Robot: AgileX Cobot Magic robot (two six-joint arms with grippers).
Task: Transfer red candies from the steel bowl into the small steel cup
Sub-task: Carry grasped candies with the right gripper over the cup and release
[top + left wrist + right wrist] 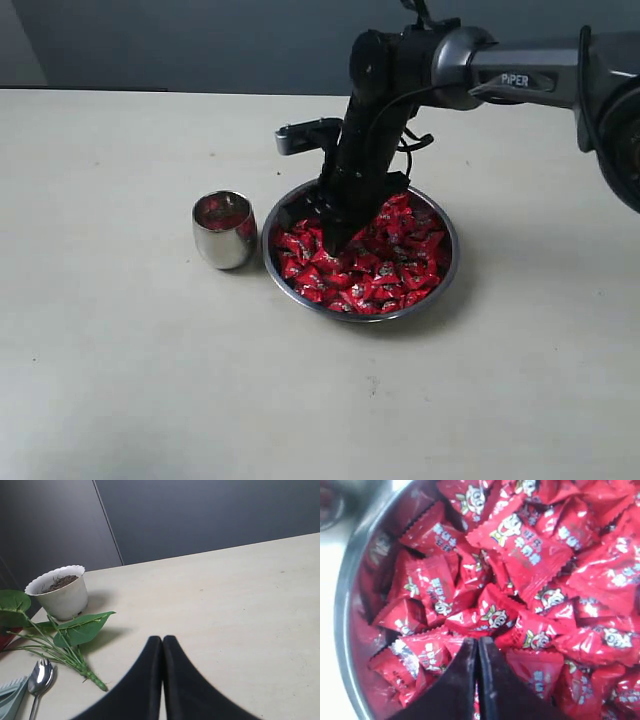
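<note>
Since candies (pixel 390 265) heap the bowl (pixel 447 262), most moving is left | cup (pixel 222 245) just left: red inside, unclear | right gripper (pixel 478 642) pinched shut in pile, catch unseen | left gripper (pixel 162 639) closed, empty

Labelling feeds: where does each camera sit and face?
Exterior: off the arms, looks down at cup, bowl of candies; right arm shows.
Left wrist: on its arm, faces across table to pot, leaves, spoon; shut left gripper shows.
Right wrist: on right arm, looks into bowl; shut right gripper shows.
Shared: exterior and right wrist both see bowl, candies.
</note>
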